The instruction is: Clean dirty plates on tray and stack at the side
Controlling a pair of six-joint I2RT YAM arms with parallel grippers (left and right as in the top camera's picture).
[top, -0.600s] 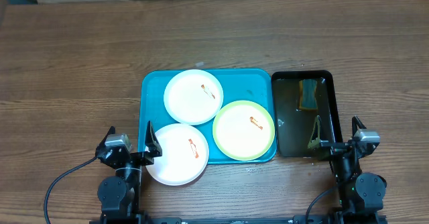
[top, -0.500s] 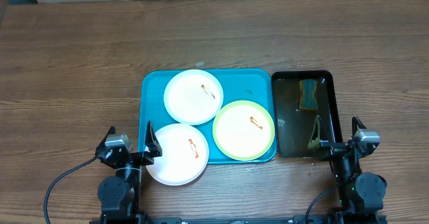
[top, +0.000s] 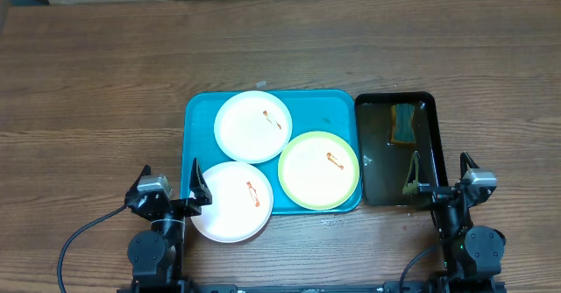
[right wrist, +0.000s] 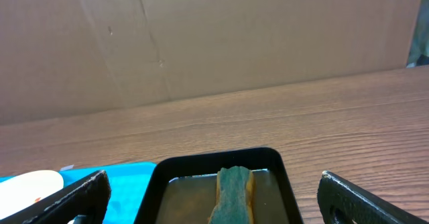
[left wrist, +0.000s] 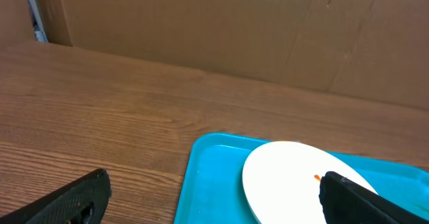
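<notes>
A turquoise tray holds three plates, each with a small orange-red smear: a white one at the back left, a yellow-green one at the right, and a white one overhanging the tray's front edge. My left gripper is open and empty at the tray's front left corner; its view shows the tray and a white plate. My right gripper is open and empty at the front of the black tray.
A narrow black tray stands right of the turquoise tray, with liquid and a green-and-yellow sponge in it; the sponge also shows in the right wrist view. Cardboard boards stand along the table's far edge.
</notes>
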